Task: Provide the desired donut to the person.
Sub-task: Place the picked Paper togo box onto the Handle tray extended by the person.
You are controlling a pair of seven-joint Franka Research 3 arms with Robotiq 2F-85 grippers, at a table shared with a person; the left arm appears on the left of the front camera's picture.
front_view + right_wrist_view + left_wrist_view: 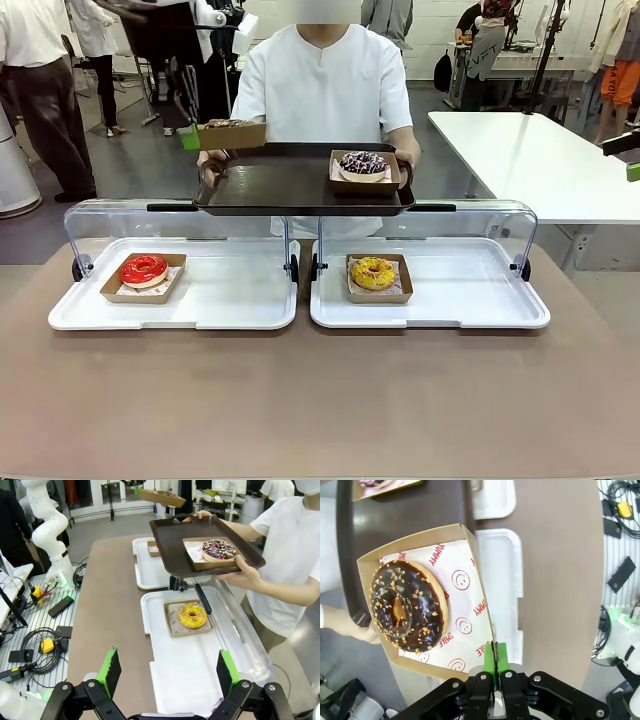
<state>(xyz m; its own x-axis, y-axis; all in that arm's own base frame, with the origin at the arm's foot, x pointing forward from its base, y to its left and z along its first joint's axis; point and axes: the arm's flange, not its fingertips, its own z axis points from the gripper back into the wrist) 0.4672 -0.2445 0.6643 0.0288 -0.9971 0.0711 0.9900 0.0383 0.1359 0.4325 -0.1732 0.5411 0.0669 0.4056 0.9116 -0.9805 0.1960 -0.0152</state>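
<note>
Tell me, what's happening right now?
Left gripper shut on brown cardboard tray carrying chocolate donut, above person's dark brown tray. Right gripper open. Nothing blocking.

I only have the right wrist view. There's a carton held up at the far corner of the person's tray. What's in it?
Observer: A chocolate donut with nut bits, lying on printed paper inside the carton.
Operator: Does the left gripper actually have hold of it?
Observer: Yes. The left gripper is shut on the carton's side wall, pinched between its green pads.
Operator: What's in the other white tray?
Observer: A red-glazed donut in its own carton, at the left end of the left white tray.
</note>
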